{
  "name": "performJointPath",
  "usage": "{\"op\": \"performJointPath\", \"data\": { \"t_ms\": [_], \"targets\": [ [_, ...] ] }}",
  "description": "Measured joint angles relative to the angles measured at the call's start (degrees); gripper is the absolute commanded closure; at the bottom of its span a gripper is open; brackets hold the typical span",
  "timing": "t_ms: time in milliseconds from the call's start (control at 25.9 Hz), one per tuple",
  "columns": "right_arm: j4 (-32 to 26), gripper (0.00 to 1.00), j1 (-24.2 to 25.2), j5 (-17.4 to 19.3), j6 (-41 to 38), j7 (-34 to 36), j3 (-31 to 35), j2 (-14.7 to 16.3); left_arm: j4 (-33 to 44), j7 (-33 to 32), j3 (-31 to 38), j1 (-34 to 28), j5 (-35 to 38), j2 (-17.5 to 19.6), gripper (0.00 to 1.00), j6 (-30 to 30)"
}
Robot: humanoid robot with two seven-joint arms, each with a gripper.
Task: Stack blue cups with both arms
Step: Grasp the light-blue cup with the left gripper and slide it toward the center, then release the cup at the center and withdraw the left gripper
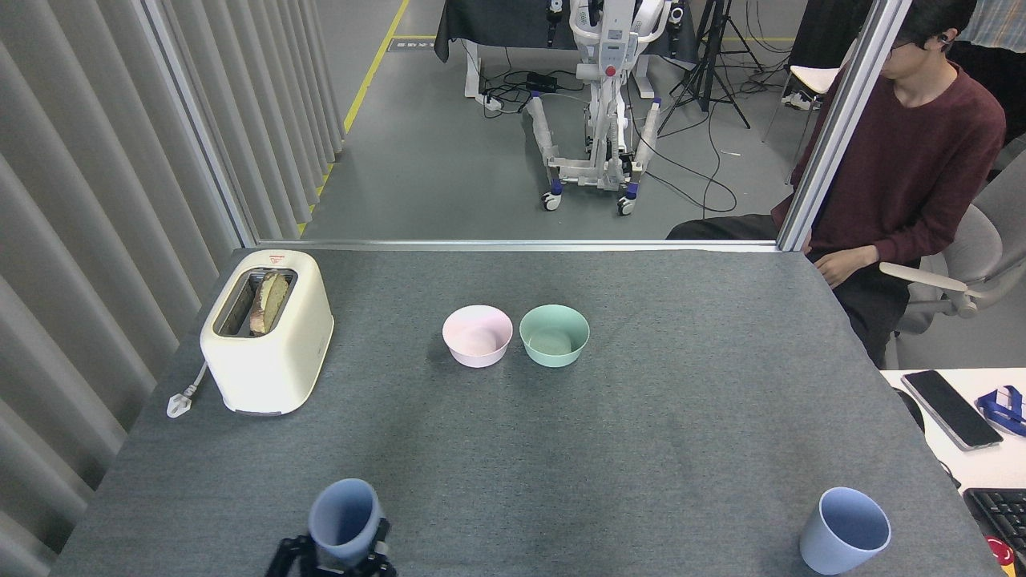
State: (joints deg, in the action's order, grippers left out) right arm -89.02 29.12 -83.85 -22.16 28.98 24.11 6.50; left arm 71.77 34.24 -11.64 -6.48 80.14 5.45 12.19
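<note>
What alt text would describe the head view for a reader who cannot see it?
The left pincer grips a blue cup at the near table edge; a second blue cup stands far right. Behind them sit a pink bowl, a green bowl and a toaster.
</note>
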Motion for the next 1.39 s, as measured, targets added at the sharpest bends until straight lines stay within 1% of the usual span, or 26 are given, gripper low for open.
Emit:
{"op": "performJointPath", "data": {
  "t_ms": [116, 232, 309, 425, 464, 503, 580, 619, 1044, 1392],
  "targets": [
    [0.0, 0.00, 0.0, 0.0, 0.0, 0.0, 0.1, 0.0, -1.5, 0.1, -6.9, 1.5, 7.8, -4.2, 0.47, -0.2],
    [0.0, 0.00, 0.0, 0.0, 0.0, 0.0, 0.1, 0.0, -5.1, 0.2, -10.9, 4.3, 14.2, -8.9, 0.47, -0.4],
    [0.0, 0.00, 0.0, -0.1, 0.0, 0.0, 0.1, -0.1, -7.5, 0.2, -13.1, 6.7, 16.1, -10.5, 0.47, -1.0],
    [0.0, 0.00, 0.0, -0.1, 0.0, 0.0, 0.1, -0.1, -9.4, 0.2, -14.9, 8.8, 17.0, -11.4, 0.46, -1.3],
    [0.0, 0.00, 0.0, -0.1, 0.0, 0.0, 0.2, -0.1, -10.0, 0.2, -15.3, 9.2, 17.1, -11.6, 0.42, -1.5],
    [0.0, 0.00, -0.1, -0.1, 0.0, 0.0, 0.2, -0.1, -10.4, 0.2, -15.5, 9.4, 17.2, -11.7, 0.33, -1.5],
    [0.0, 0.00, -0.1, -0.1, 0.0, -0.1, 0.2, -0.1, -10.9, 0.3, -15.8, 9.7, 17.3, -11.8, 0.05, -1.5],
    [0.0, 0.00, -0.2, -0.1, 0.0, -0.1, 0.2, -0.1, -11.0, 0.4, -15.8, 9.8, 17.3, -11.8, 0.01, -1.5],
    [0.0, 0.00, -1.1, -0.1, -0.1, 0.0, 0.2, 0.1, -9.9, 0.8, -15.6, 8.9, 17.0, -11.4, 0.00, -1.4],
    [0.0, 0.00, -1.2, -0.1, -0.2, 0.0, 0.2, 0.2, -5.6, 2.3, -14.6, 3.1, 16.9, -9.7, 0.00, 0.8]
  ]
}}
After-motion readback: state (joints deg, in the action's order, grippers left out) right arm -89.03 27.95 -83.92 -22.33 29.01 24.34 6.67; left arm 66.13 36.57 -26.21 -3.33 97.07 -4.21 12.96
